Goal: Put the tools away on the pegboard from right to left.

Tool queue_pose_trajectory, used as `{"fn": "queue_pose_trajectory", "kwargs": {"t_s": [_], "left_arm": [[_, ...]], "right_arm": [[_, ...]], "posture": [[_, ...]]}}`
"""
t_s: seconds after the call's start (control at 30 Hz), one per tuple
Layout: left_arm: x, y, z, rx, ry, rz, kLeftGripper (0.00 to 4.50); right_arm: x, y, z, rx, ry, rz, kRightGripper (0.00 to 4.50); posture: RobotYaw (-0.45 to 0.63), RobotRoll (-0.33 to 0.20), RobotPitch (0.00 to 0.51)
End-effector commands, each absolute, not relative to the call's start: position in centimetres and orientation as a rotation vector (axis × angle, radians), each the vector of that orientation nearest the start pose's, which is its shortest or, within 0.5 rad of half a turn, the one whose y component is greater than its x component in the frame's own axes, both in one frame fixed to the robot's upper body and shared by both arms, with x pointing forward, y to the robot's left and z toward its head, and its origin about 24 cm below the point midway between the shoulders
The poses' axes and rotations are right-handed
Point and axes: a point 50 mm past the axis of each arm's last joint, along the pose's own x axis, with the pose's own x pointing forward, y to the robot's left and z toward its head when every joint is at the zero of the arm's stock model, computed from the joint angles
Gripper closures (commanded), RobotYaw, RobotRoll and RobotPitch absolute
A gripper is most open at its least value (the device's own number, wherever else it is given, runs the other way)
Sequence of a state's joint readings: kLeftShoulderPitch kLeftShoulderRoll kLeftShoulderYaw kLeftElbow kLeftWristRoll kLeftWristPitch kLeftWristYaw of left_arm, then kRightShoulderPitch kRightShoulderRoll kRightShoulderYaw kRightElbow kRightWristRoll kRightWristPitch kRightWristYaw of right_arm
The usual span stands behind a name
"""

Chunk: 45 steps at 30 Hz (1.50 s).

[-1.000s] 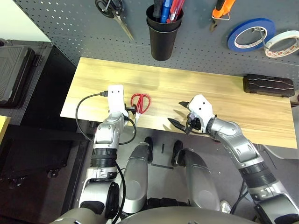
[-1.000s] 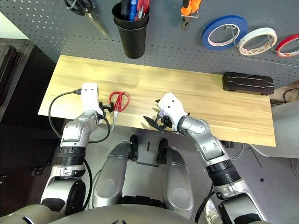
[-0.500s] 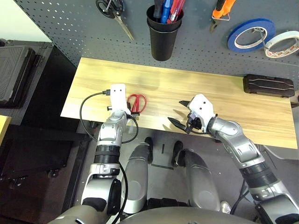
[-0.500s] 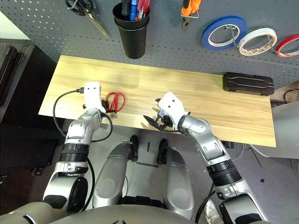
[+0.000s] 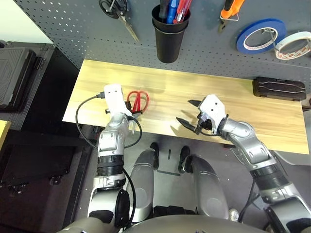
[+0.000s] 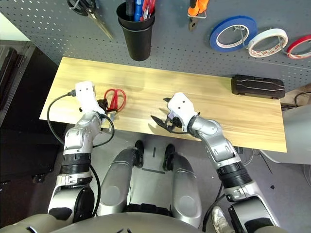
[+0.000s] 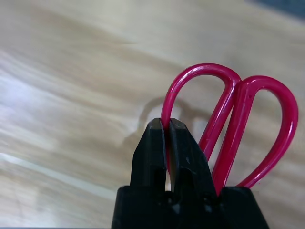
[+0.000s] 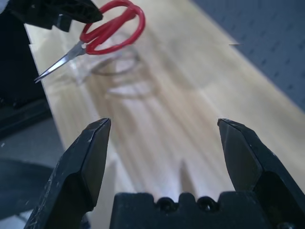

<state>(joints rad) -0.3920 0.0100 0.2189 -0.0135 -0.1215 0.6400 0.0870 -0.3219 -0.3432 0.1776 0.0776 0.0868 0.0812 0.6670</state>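
- While you look down over the forearms, your left gripper [image 5: 132,108] sits just inside the near edge of the surface [image 5: 228,97], toward its left end, with its jaws pressed together on one handle loop of the red-handled scissors [image 5: 138,101].
- From your left wrist, the two black fingers [image 7: 153,148] pinch the rim of the left loop, and the other loop stands free beside it.
- From your right wrist, the scissors hang clear of the wood: red loops by the left gripper, the silver blades pointing out past the near edge.
- Your right gripper [image 5: 188,112] hovers over the near edge around the middle of the surface, its jaws spread wide with nothing between them; the scissors lie well apart from it, to its left.
- Farther back, near the far right corner of the surface, you have a flat black case [image 5: 279,89].
- Beyond the far edge rises the pegboard [image 5: 73,29]. On it, from left to right, you see black-handled scissors [image 5: 118,13], a black cup holder [image 5: 169,36] with pens, orange-and-black-handled pliers [image 5: 229,11], a blue tape roll [image 5: 261,35], a white tape roll [image 5: 293,44] and a red tape roll [image 6: 299,46].
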Motion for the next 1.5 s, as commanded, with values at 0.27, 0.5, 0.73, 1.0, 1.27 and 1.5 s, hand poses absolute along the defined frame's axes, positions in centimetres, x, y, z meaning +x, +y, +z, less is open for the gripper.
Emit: {"fn": "queue_pose_trajectory", "kwargs": {"t_s": [0.27, 0.5, 0.73, 1.0, 1.27, 1.5], "left_arm": [[29.6, 18.5, 13.4, -0.230, -0.013, 0.121, 4.48], [29.2, 18.7, 17.0, -0.309, -0.186, 0.069, 4.48], [29.3, 18.9, 20.8, -0.364, -0.324, -0.016, 4.48], [30.0, 19.1, 23.1, -0.379, -0.387, -0.047, 4.48], [30.6, 19.4, 24.4, -0.385, -0.423, -0.056, 4.48], [31.2, 19.7, 25.0, -0.395, -0.435, -0.063, 4.48]], "right_arm": [[30.5, -13.2, 10.1, -0.261, -0.101, 0.860, 0.00], [31.8, -12.3, 11.7, -0.220, -0.190, 0.860, 0.00], [32.7, -12.1, 12.8, -0.210, -0.255, 0.839, 0.00], [32.0, -11.7, 15.7, -0.113, -0.442, 0.874, 0.00], [29.7, -12.4, 17.8, -0.034, -0.552, 0.947, 0.00], [28.4, -12.8, 18.5, -0.001, -0.604, 0.981, 0.00]], "posture": [[0.30, 0.000, 0.310], [0.32, 0.000, 0.295], [0.33, 0.000, 0.286], [0.32, 0.000, 0.273], [0.30, 0.000, 0.265], [0.28, 0.000, 0.257]]}}
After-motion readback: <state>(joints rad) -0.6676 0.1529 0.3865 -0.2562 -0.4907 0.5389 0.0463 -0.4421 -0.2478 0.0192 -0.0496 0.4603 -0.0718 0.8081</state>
